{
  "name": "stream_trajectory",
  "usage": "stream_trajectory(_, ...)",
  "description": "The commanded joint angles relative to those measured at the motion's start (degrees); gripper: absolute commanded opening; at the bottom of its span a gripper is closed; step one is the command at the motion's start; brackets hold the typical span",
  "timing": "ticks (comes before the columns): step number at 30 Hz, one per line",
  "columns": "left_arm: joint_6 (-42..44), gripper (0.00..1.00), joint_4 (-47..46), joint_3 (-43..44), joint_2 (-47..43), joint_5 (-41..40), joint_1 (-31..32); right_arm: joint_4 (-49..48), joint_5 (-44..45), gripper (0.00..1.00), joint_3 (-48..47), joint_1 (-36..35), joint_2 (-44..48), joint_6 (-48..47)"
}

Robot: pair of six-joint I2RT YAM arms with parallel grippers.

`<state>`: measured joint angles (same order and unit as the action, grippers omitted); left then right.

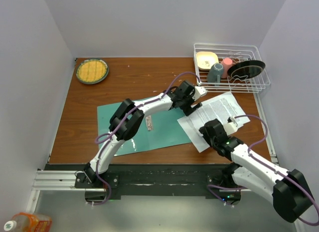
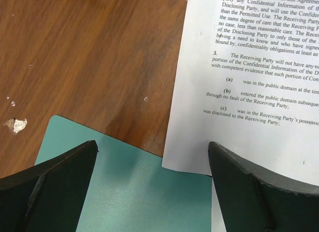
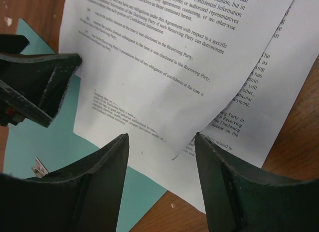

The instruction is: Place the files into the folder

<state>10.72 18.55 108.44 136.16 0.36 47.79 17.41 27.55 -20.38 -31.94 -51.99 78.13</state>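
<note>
The folder [image 1: 149, 127], flat and teal, lies open at the table's middle. The files [image 1: 219, 112], a few white printed sheets, lie fanned to its right, with their near-left corner overlapping the folder's right edge. My left gripper [image 1: 193, 109] is open and empty, low over that overlap. In the left wrist view it [image 2: 152, 152] straddles the folder corner [image 2: 129, 192] and a sheet corner [image 2: 249, 92]. My right gripper [image 1: 205, 126] is open and empty over the sheets' near edge. The right wrist view shows it [image 3: 162, 137] above the sheets [image 3: 164, 67] and the folder [image 3: 45, 142].
A white wire dish rack [image 1: 232, 44] with a plate, cups and a black dish stands at the back right. A yellow-and-green plate [image 1: 92, 71] sits at the back left. A small white tag [image 1: 149, 124] lies on the folder.
</note>
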Motion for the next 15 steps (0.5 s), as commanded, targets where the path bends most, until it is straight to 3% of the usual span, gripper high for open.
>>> stream_trajectory(1,2.64,0.99,8.26,-2.71,0.43,-1.59,0.37,-0.18,5.06,0.59,-2.73,0.3,0.49,-2.71)
stream_trajectory(6,2.73,0.99,8.35,-3.15,-0.01,-2.55,0.46,0.34,2.34,0.56,-2.82,0.39,-2.77,-2.1)
stream_trajectory(15,3.61,1.0,8.44,-3.33,-0.37,-3.26,0.55,2.37,-2.68,0.52,1.31,0.3,-0.48,1.23)
